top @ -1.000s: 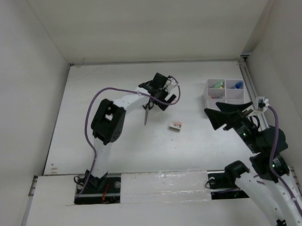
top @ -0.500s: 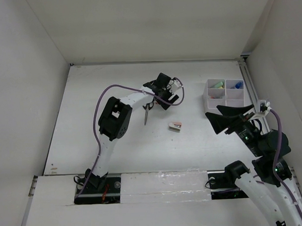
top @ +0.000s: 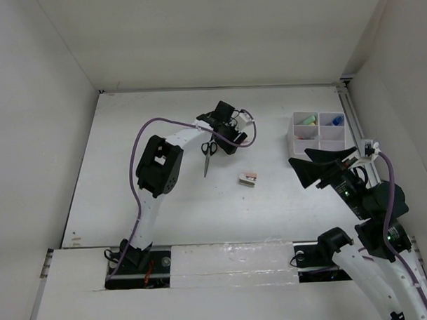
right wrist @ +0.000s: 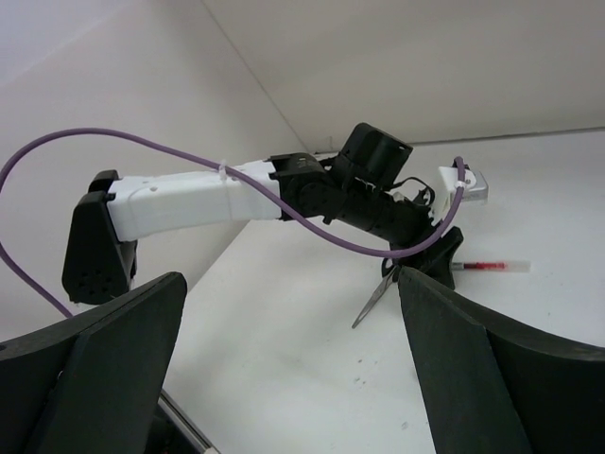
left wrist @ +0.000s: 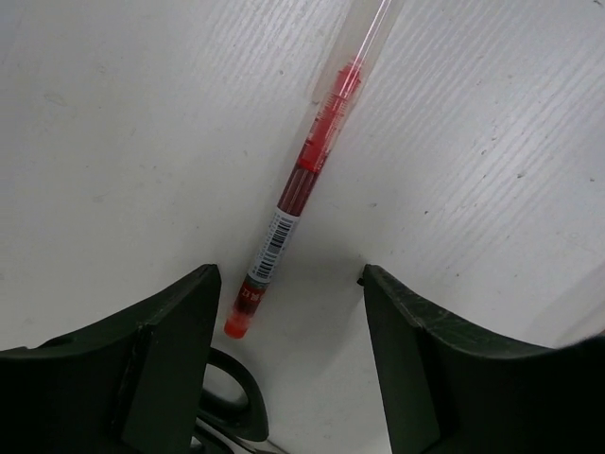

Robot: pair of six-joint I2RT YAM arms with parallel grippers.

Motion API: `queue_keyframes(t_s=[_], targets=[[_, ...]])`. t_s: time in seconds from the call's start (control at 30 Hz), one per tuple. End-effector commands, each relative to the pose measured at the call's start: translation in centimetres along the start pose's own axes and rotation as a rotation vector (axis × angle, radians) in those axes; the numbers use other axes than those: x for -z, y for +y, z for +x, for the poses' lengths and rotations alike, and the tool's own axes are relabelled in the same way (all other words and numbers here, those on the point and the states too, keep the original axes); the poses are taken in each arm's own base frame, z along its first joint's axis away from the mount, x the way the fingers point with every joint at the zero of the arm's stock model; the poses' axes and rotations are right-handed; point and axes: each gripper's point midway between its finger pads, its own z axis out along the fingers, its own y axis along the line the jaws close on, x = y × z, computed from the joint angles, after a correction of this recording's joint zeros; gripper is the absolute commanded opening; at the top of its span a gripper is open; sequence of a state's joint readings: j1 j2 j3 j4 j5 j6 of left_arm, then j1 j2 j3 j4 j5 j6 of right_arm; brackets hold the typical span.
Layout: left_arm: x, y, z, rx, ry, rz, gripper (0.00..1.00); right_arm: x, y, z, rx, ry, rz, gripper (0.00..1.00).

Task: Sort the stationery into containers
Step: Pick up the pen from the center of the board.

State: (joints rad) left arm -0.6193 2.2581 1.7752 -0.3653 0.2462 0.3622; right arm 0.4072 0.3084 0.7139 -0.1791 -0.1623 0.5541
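Note:
My left gripper [top: 227, 140] is open and low over the table. In the left wrist view its jaws [left wrist: 291, 282] straddle the barcode-labelled end of the thin red pen [left wrist: 302, 170], which lies flat and nearer the left finger, apart from both. The black-handled scissors [top: 207, 150] lie just beside it, their handle loop [left wrist: 232, 397] under the left finger. The white-pink eraser [top: 248, 178] lies alone near the middle. The white organizer box [top: 317, 128] stands at the back right, with a light green marker [top: 308, 119] in one compartment. My right gripper [top: 319, 167] is open and empty in front of the box.
White walls enclose the table at the back and on both sides. A purple cable [right wrist: 189, 142] loops above the left arm. The right wrist view shows the left arm [right wrist: 198, 199], the scissors' blade [right wrist: 373, 303] and the pen [right wrist: 492, 267] across the table.
My left gripper has shifted slightly over the pen, uncovering more of the scissors' handle. The right arm has barely moved.

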Motion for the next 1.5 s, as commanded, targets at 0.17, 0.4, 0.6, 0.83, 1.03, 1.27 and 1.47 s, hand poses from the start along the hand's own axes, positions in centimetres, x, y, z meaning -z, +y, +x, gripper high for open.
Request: queue_keyframes(t_s=[0.17, 0.4, 0.6, 0.83, 1.03, 1.27, 1.47], targets=[[-1.0, -0.8, 2.3, 0.023, 0.071, 0.055, 0.49, 0.7, 2.3, -2.8, 0.007, -0.067, -0.063, 1.00], [-1.9, -0.8, 2.9, 0.027, 0.091, 0.061, 0.36, 1.3, 2.8, -3.3, 0.010, -0.082, -0.073, 1.00], [-1.7, -0.6, 2.8, 0.027, 0.095, 0.051, 0.13, 1.7, 2.9, -3.6, 0.009, -0.084, -0.063, 1.00], [-2.8, -0.6, 3.0, 0.040, 0.110, 0.038, 0.00, 2.9, 3.3, -4.3, 0.011, -0.104, -0.065, 1.00], [0.2, 0.1, -1.4, 0.091, 0.037, -0.043, 0.00, 2.2, 1.8, -3.8, 0.003, -0.097, 0.001, 1.00], [12.1, -1.3, -9.9, 0.153, -0.317, -0.107, 0.00, 0.0, -1.0, -4.1, -0.058, -0.132, 0.135, 1.00], [21.2, -6.8, -13.1, 0.144, -0.564, -0.110, 0.00, -2.5, -2.1, -5.2, -0.097, -0.178, 0.188, 1.00]])
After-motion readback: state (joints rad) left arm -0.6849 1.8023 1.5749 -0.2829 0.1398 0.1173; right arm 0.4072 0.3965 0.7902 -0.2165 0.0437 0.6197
